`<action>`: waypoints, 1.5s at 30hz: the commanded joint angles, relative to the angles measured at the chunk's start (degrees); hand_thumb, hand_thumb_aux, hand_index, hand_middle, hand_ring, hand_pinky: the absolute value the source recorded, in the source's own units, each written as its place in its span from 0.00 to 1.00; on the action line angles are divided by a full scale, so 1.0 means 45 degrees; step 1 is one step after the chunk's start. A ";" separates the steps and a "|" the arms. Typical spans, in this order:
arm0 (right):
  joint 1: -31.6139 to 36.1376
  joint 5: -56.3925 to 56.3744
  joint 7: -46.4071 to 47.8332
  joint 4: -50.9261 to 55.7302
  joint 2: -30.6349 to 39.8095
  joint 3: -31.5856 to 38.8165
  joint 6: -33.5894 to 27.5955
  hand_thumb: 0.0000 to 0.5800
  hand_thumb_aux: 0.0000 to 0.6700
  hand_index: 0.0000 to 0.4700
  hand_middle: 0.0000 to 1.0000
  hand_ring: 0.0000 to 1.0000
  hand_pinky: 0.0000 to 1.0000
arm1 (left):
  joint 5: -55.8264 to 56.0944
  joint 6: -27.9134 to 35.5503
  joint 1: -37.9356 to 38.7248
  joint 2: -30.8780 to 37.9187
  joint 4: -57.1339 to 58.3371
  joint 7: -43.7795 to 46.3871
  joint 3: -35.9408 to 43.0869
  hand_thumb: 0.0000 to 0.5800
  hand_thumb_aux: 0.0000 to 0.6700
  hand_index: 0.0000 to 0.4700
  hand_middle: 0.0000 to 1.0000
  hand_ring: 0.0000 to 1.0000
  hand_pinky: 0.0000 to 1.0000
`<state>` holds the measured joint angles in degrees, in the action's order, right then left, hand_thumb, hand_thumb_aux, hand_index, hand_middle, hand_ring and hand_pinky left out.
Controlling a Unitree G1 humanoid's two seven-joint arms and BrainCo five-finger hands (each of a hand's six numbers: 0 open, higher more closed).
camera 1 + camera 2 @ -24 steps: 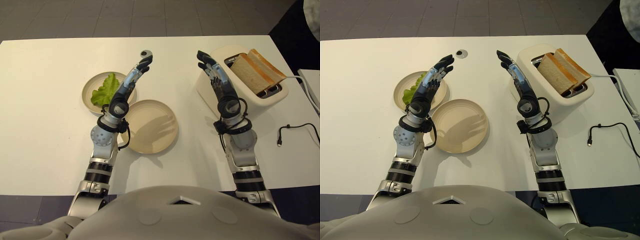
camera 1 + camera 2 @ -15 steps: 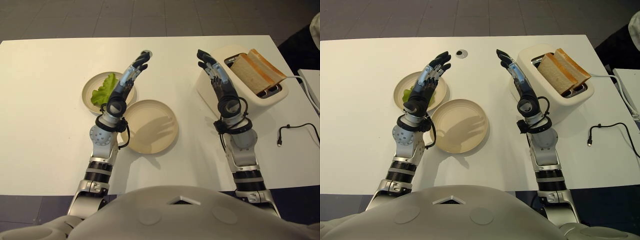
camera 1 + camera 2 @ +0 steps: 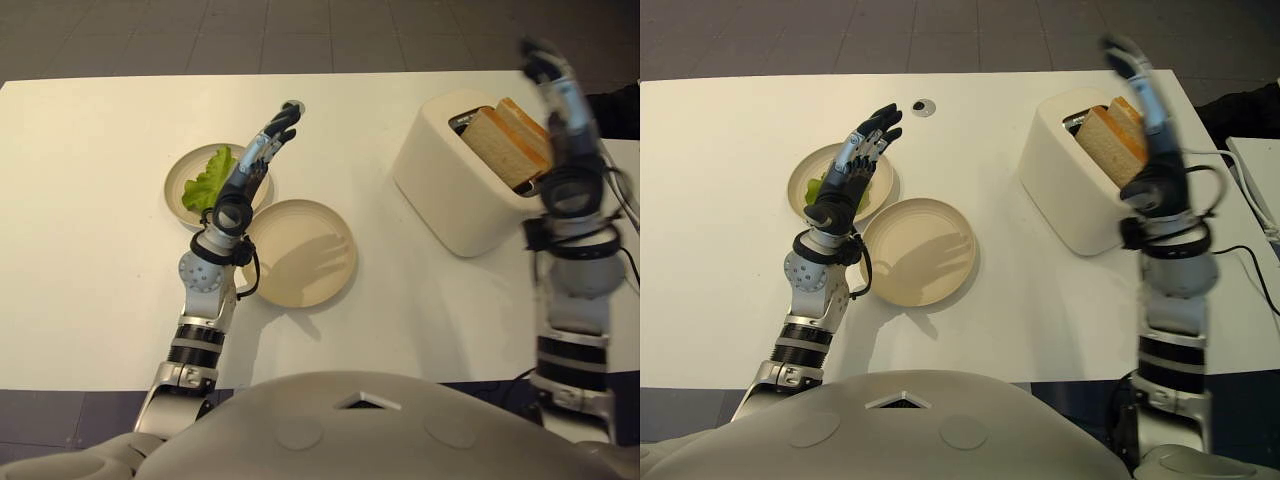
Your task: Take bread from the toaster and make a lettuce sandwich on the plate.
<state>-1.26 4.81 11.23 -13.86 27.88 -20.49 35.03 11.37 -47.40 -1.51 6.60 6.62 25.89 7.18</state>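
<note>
A white toaster [image 3: 455, 190] stands at the right of the table with two slices of bread [image 3: 508, 143] sticking out of its slots. My right hand [image 3: 553, 90] is raised just right of the bread, fingers stretched out, holding nothing. An empty cream plate [image 3: 300, 252] lies at the table's middle. Behind it to the left, a smaller plate [image 3: 178, 178] holds a lettuce leaf [image 3: 208, 180]. My left hand [image 3: 258, 155] hovers open over that plate's right rim, fingers pointing away from me.
A small round metal fitting [image 3: 924, 104] sits in the white table [image 3: 90, 250] behind the left hand. A black cable [image 3: 1255, 262] lies at the right edge beside a white object [image 3: 1260, 160].
My right arm has swung from the toaster's left side over to its right, beside the bread. The left hand has barely moved.
</note>
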 commanded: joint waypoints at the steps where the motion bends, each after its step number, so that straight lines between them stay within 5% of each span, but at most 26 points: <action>1: 0.0451 0.2405 -0.0546 0.2568 0.1889 -0.1045 -0.1513 0.00 0.00 0.00 0.00 0.00 0.00 | -0.0139 0.0100 0.0055 -0.0005 0.0039 -0.0015 0.0086 0.00 0.00 0.00 0.00 0.00 0.00; 12: 0.0496 0.3125 0.0064 0.6877 0.3501 0.0344 -0.3122 0.03 0.02 0.02 0.00 0.00 0.00 | -0.0243 0.0131 -0.0006 0.0064 0.0160 -0.0017 0.0114 0.00 0.00 0.00 0.00 0.00 0.00; 14: 0.0505 0.3076 0.0099 0.6982 0.3528 0.0504 -0.2998 0.66 0.42 0.42 0.00 0.00 0.00 | -0.0264 0.0126 0.0010 0.0066 0.0167 -0.0029 0.0108 0.00 0.00 0.00 0.00 0.00 0.00; 16: 0.0521 0.2948 0.0072 0.7120 0.3579 0.0643 -0.2841 0.89 0.67 0.67 0.00 0.00 0.00 | -0.0274 0.0126 0.0036 0.0061 0.0156 -0.0036 0.0110 0.00 0.00 0.00 0.00 0.00 0.00; 18: 0.0528 0.2787 -0.0026 0.7151 0.3612 0.0683 -0.2655 1.00 1.00 1.00 0.00 0.00 0.00 | -0.0270 0.0131 0.0046 0.0064 0.0148 -0.0032 0.0110 0.00 0.00 0.00 0.00 0.00 0.00; 21: 0.0557 0.2441 -0.0142 0.6892 0.3567 0.0624 -0.2453 1.00 1.00 1.00 0.00 0.00 0.00 | -0.0247 0.0132 0.0050 0.0077 0.0134 -0.0020 0.0106 0.00 0.00 0.00 0.00 0.00 0.00; 25: 0.0615 0.1887 -0.0202 0.6369 0.3456 0.0483 -0.2243 1.00 1.00 1.00 0.16 0.16 0.16 | -0.0220 0.0116 0.0051 0.0079 0.0114 -0.0010 0.0108 0.00 0.00 0.00 0.00 0.00 0.00; 28: 0.0962 0.1676 -0.0980 0.5936 0.3267 0.0124 -0.1769 1.00 1.00 1.00 0.42 0.42 0.42 | -0.1028 0.0112 -0.0126 0.0199 0.0319 -0.0488 -0.0309 0.00 0.00 0.00 0.00 0.00 0.00; 32: 0.1335 0.1357 -0.2482 0.4967 0.2854 -0.0921 -0.0730 1.00 1.00 1.00 0.95 0.95 0.95 | -0.8620 0.1295 -0.0966 0.1832 0.0397 -0.4705 -0.2210 0.00 0.00 0.00 0.00 0.00 0.00; 35: 0.1502 0.1138 -0.3239 0.4040 0.2422 -0.1391 -0.0231 1.00 1.00 1.00 1.00 1.00 1.00 | -1.1965 0.3736 -0.1576 0.3846 0.1590 -0.6975 -0.2469 0.00 0.00 0.00 0.00 0.00 0.00; 40: 0.1339 -0.1012 -0.3168 0.1283 0.1352 -0.1167 0.0676 1.00 1.00 1.00 1.00 1.00 1.00 | -1.4163 0.6725 -0.2217 0.5579 0.4193 -0.8318 -0.1469 0.00 0.00 0.00 0.00 0.00 0.00; 45: 0.0632 -0.1923 -0.2029 -0.1128 -0.0265 0.1813 0.0144 1.00 1.00 1.00 1.00 1.00 1.00 | -1.4657 0.7975 -0.2789 0.6005 0.6010 -0.8541 -0.0125 0.00 0.00 0.00 0.00 0.00 0.00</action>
<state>2.77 -2.33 -0.24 -18.17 29.24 -17.66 37.49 -53.90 -12.75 -12.97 32.93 30.71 -13.08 4.25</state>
